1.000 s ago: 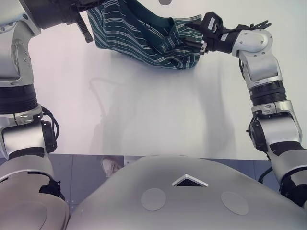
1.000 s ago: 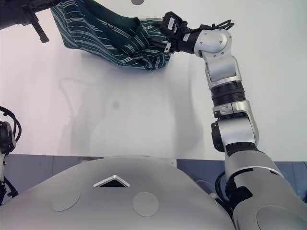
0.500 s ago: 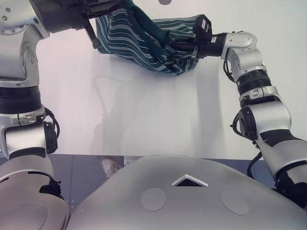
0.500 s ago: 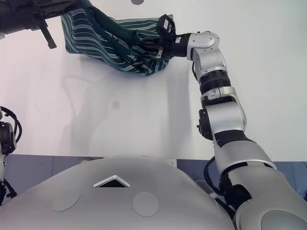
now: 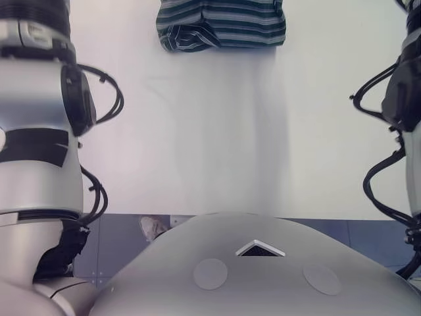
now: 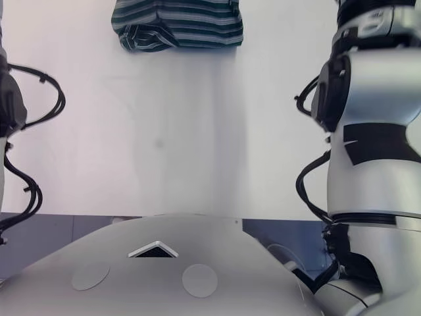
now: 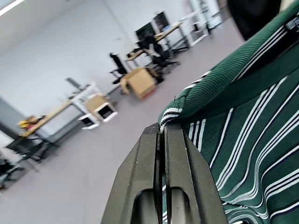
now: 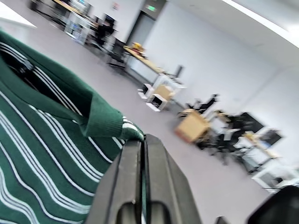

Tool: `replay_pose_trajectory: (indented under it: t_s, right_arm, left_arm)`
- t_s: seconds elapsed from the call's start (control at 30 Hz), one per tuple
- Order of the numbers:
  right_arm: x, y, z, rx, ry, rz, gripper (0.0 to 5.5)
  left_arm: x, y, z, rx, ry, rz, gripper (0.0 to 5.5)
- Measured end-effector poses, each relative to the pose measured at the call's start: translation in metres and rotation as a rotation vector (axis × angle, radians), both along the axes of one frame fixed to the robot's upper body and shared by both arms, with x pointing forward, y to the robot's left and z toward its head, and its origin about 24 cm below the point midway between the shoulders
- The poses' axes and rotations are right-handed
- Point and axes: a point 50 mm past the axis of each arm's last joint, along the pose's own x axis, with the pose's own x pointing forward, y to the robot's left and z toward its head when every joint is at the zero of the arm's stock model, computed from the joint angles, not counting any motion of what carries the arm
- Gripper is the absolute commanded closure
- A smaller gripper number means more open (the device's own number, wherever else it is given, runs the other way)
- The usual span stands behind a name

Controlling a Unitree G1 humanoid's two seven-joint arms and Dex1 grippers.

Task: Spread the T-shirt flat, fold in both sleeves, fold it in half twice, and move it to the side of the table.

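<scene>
Head cam, left to right: left arm [image 5: 39,118] raised at the table's left edge, black cable loops [image 5: 108,99] hanging off it. The T-shirt [image 5: 220,23], dark green with white stripes, is over the far middle of the white table [image 5: 210,145]. It hangs as a wide band with its lower left corner bunched. Can't tell if it touches the tabletop. Right arm [image 6: 368,118] raised at the right edge, with cable loops too. Nothing stands between the 2 arms and the shirt.

Left gripper [image 7: 162,133]: both fingers pressed together, pinching the shirt's striped edge right beside a ribbed green band. Behind it is an office floor with a cardboard box [image 7: 138,81], contents hidden. A black chair [image 7: 117,63] is beside the box, with a long desk [image 7: 51,114] nearby.

Right gripper [image 8: 141,144]: fingers clamped flat on a ribbed green fold of the shirt, striped cloth falling away beside it. Behind it is the same cardboard box [image 8: 192,126], contents not visible, with desks and chairs around it. Green sign [image 8: 150,8] over a doorway, lettering too blurred to read.
</scene>
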Motion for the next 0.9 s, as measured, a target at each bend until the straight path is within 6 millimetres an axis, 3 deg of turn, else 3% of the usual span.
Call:
replay_pose_trajectory:
  t_s: [0.1,0.2,0.3,0.43,0.57,0.63,0.77,0.83,0.9]
  right_arm:
    - [-0.001,-0.003,0.039,-0.084,-0.166,-0.176,5.49]
    - [-0.003,-0.006,0.054,-0.147,-0.239,-0.249,5.49]
    - [-0.006,-0.006,0.059,-0.277,-0.255,-0.202,5.49]
    - [-0.019,-0.016,0.050,-0.502,-0.119,0.092,5.49]
    - [-0.048,-0.063,-0.030,-0.571,0.228,0.379,5.49]
    - [-0.068,-0.072,-0.069,-0.522,0.350,0.475,5.49]
    - [-0.126,-0.058,-0.145,-0.436,0.601,0.697,5.49]
    - [-0.164,-0.042,-0.176,-0.410,0.737,0.814,5.25]
    - [-0.196,-0.032,-0.189,-0.419,0.841,0.872,4.92]
  left_arm:
    - [-0.002,-0.011,0.053,0.010,-0.148,0.069,5.50]
    - [-0.006,-0.016,0.079,0.042,-0.215,0.093,5.50]
    - [-0.006,-0.014,0.077,0.091,-0.190,0.073,5.50]
    - [-0.013,0.004,0.064,0.177,-0.025,-0.117,5.50]
    - [-0.034,0.035,-0.003,0.121,0.281,-0.415,5.50]
    - [-0.054,0.043,-0.043,0.053,0.414,-0.538,5.50]
    - [-0.103,0.045,-0.117,0.018,0.677,-0.707,5.50]
    - [-0.133,0.042,-0.142,0.053,0.791,-0.757,5.25]
    - [-0.158,0.040,-0.154,0.097,0.868,-0.789,4.94]
